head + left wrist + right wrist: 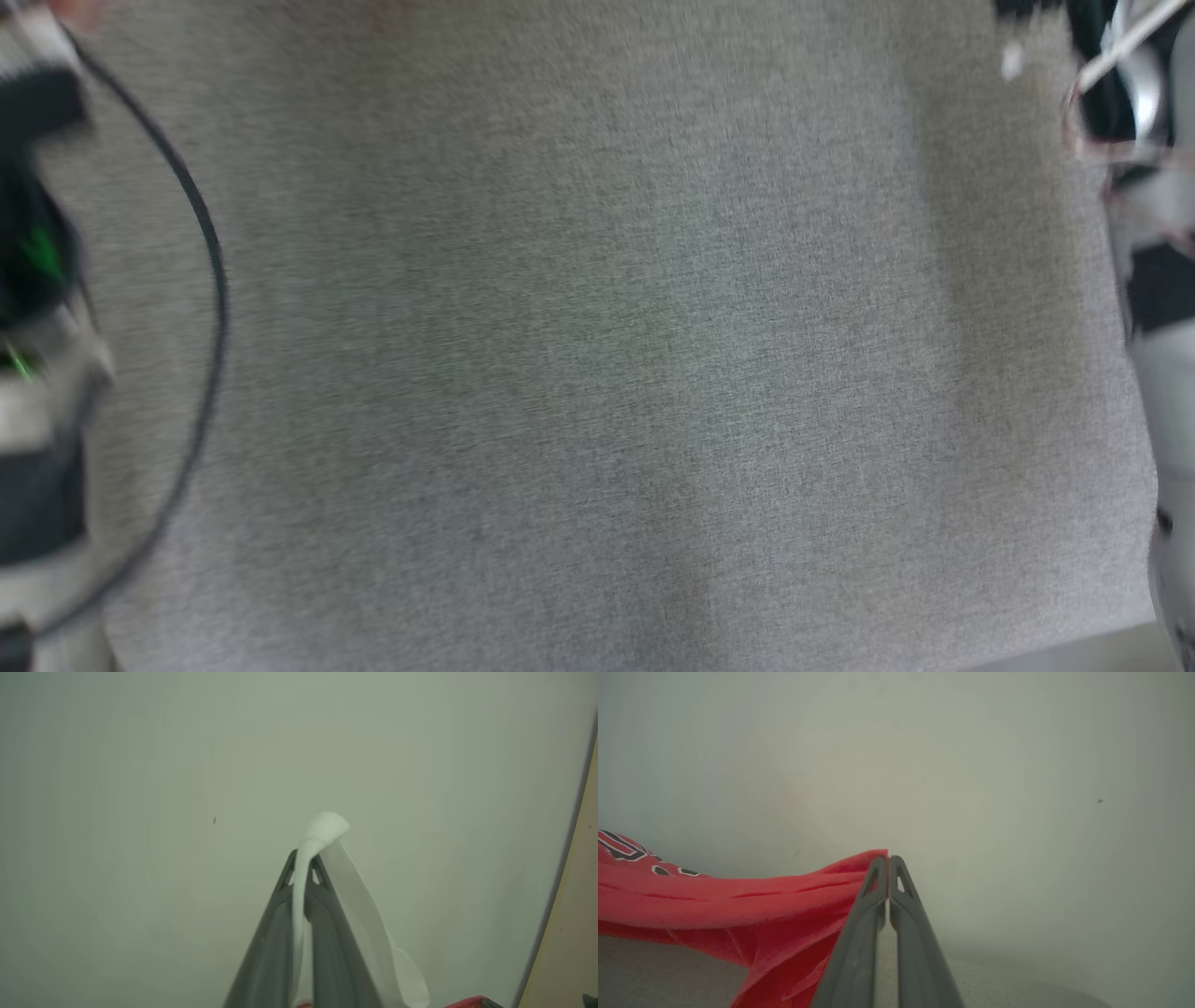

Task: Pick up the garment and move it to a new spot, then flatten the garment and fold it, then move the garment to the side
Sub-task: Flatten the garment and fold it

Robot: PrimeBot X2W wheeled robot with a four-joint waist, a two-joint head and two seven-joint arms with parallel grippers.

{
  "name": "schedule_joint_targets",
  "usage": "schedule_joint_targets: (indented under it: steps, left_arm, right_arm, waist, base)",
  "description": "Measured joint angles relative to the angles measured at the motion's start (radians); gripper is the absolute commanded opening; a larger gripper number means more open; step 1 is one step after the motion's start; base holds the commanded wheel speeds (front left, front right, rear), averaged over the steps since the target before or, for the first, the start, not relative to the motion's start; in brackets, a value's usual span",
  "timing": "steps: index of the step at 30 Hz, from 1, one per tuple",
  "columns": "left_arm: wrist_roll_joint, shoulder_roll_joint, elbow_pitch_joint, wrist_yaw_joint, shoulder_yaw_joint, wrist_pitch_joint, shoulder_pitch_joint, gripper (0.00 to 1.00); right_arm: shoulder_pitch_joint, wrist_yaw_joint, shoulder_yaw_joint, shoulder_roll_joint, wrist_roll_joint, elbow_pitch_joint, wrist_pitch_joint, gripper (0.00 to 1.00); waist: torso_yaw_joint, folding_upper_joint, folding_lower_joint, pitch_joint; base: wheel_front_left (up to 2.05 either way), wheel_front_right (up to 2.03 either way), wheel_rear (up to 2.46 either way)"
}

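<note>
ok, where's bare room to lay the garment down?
Head view: the grey cloth surface is bare across its whole middle, from the black cable on the left to the right arm on the right. Crowded only along those two edges. The red garment is pinched in the right gripper.

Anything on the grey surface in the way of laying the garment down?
Nothing visible does. The grey surface is bare in the blurred head view; a black cable arcs over its left edge, beside the left arm. The right jaws pinch the red garment, the left jaws white fabric.
</note>
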Motion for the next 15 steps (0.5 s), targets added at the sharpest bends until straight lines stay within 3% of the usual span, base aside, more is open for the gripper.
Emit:
schedule_joint_targets:
  steps: [8, 15]
  left_arm:
    - [-0.091, -0.022, -0.017, 0.000, -0.053, 0.000, 0.341, 0.00]
    - [-0.206, -0.024, 0.026, 0.000, -0.184, 0.011, 0.589, 0.00]
  right_arm:
    - [0.245, 0.000, 0.021, -0.070, 0.122, -0.087, 0.250, 0.00]
    - [0.498, 0.000, -0.023, -0.069, 0.184, -0.173, 0.384, 0.00]
  waist:
    - [0.036, -0.0003, -0.0001, -0.109]
    - [0.067, -0.0003, -0.0002, -0.230]
  base:
    - [0.00, 0.00, 0.00]
    - [0.00, 0.00, 0.00]
